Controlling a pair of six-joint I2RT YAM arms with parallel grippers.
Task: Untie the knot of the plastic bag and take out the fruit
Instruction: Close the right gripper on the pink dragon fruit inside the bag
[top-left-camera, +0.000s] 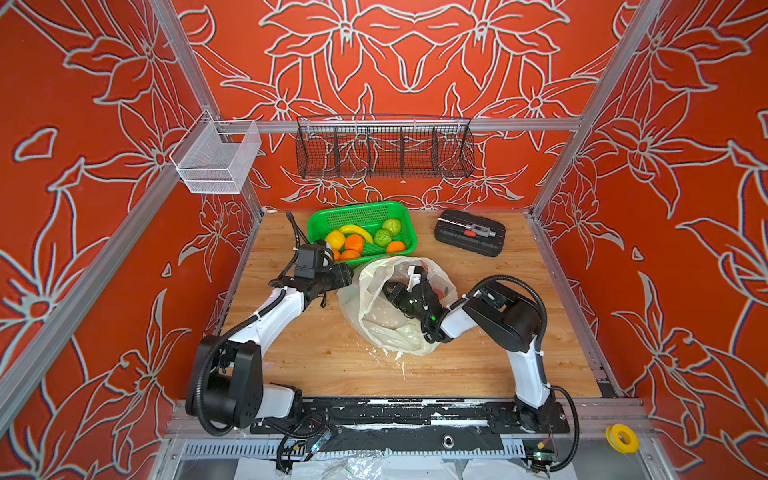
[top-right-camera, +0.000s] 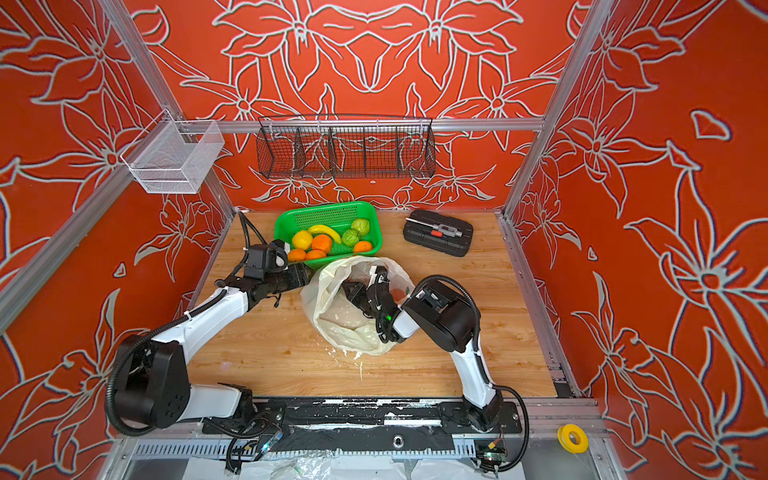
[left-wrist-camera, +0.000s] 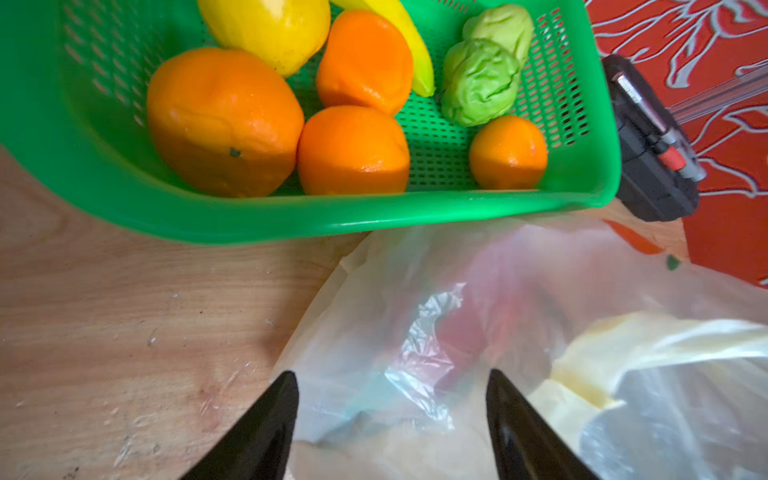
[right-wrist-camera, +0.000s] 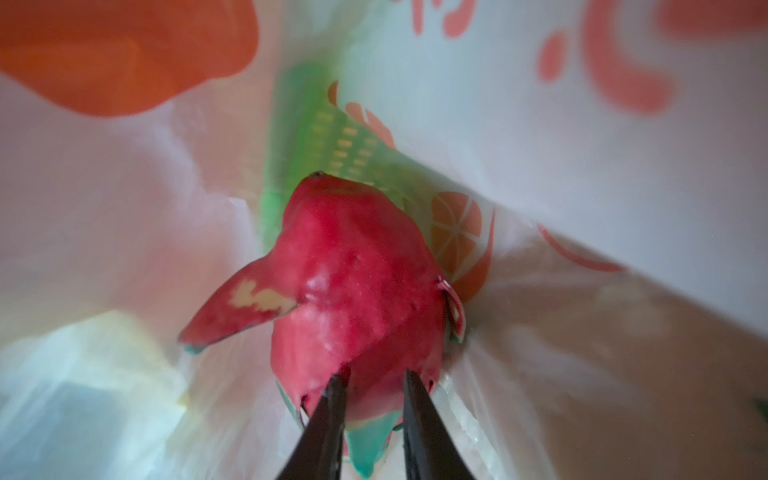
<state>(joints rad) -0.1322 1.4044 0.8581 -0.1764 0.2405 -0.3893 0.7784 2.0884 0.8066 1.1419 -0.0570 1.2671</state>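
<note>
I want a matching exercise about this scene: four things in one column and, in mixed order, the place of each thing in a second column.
Things
1. dragon fruit
2. banana
3. black tool case
4. yellow roll

Places
A. in the green basket
B. off the wooden table, at the front right corner
C. inside the plastic bag
D. on the table, right of the basket

Pairs: 1-C, 2-A, 3-D, 4-B

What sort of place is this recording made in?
Probably a robot test cell, not a home: an aluminium frame, printed red floral walls on three sides, and a left arm and right arm mounted at the table edge.
</note>
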